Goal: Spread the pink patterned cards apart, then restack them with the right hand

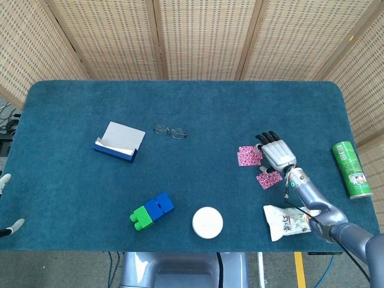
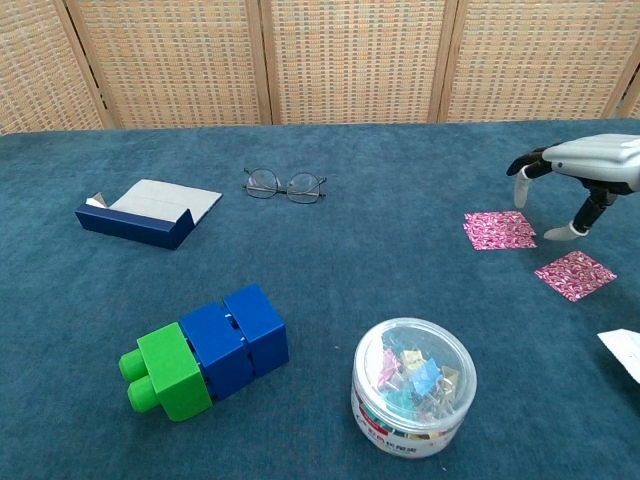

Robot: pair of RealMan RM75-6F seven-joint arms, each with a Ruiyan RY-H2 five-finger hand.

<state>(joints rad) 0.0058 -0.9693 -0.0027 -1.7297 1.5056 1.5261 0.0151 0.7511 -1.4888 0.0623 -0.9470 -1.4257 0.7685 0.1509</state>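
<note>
Right hand [image 2: 585, 180] empty, fingers apart, raised above table [image 2: 400, 180] at right, clear of both cards. Left hand [image 1: 5, 207] barely visible at far-left edge, state indeterminate. Far pink card [image 2: 498, 229] flat, left of hand; near pink card [image 2: 575, 274] flat just beside, apart, not overlapping.

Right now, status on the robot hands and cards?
Right robot hand open, above the table. Left barely in view. Two pink cards lie apart. Nothing between them.
</note>
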